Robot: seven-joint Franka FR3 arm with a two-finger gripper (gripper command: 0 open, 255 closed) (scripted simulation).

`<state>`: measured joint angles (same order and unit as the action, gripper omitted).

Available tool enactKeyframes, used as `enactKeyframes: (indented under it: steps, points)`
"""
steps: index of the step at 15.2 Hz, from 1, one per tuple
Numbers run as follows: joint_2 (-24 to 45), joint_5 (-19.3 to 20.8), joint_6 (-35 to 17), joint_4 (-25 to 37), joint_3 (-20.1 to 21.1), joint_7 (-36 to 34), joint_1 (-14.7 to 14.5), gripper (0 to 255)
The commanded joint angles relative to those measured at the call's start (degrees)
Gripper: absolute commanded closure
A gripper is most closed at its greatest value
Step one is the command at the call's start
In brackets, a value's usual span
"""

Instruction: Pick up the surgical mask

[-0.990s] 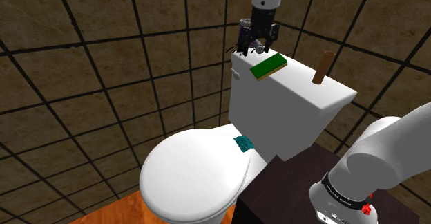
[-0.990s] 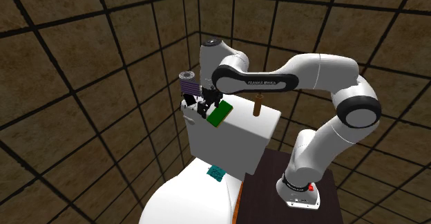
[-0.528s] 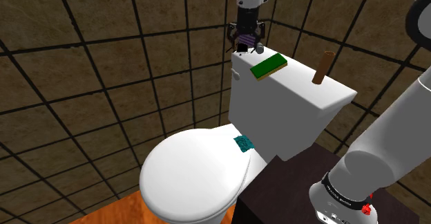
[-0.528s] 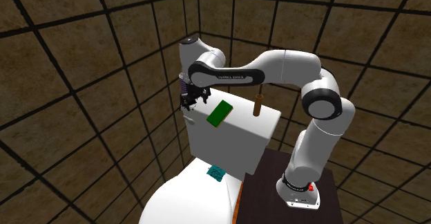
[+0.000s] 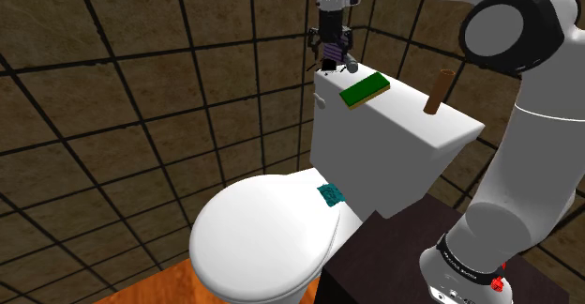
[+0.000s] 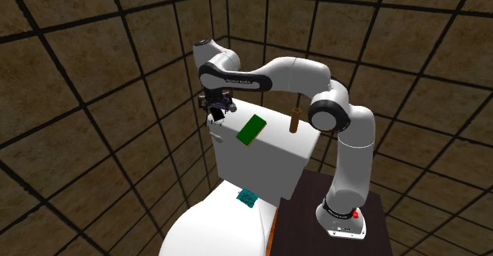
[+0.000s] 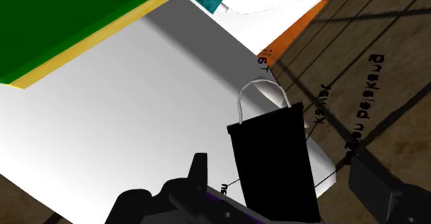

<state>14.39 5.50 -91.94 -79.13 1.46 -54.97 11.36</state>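
Observation:
The surgical mask point(image 7: 273, 162) is drawn as a black rectangle with a thin white ear loop. It lies on the corner of the white toilet tank lid point(image 7: 131, 112), partly over the edge. My gripper point(image 7: 276, 167) is open just above it, one black finger on each side, and neither touches the mask. In the shoulder view the gripper point(image 5: 331, 62) points down over the lid's far corner. In the second exterior view the gripper point(image 6: 216, 117) hangs at the lid's left end.
A green sponge with a yellow underside point(image 5: 364, 90) lies mid-lid, close beside the gripper. A brown cylinder point(image 5: 437, 93) stands further along the lid. A purple striped object point(image 5: 330, 43) sits right behind the hand. A teal item point(image 5: 331, 195) rests behind the toilet seat point(image 5: 262, 241). Tiled walls close in.
The gripper has moved away from the sponge to the lid's far corner, and the arm's elbow has swung round behind it. The things on the lid have not moved.

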Motion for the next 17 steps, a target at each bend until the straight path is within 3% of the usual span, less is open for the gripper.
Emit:
enactKeyframes:
  steps: [1,11,12,17]
  points:
    - [4.9,0.0,2.6,6.9,-1.2,-4.1,0.6,0]
    - [4.1,0.0,-3.6,-0.2,-1.3,-4.9,0.8,0]
    - [4.2,0.0,-3.6,0.0,-1.3,-4.9,0.8,255]
    - [4.3,0.0,-3.5,0.0,-1.3,-4.9,0.8,255]
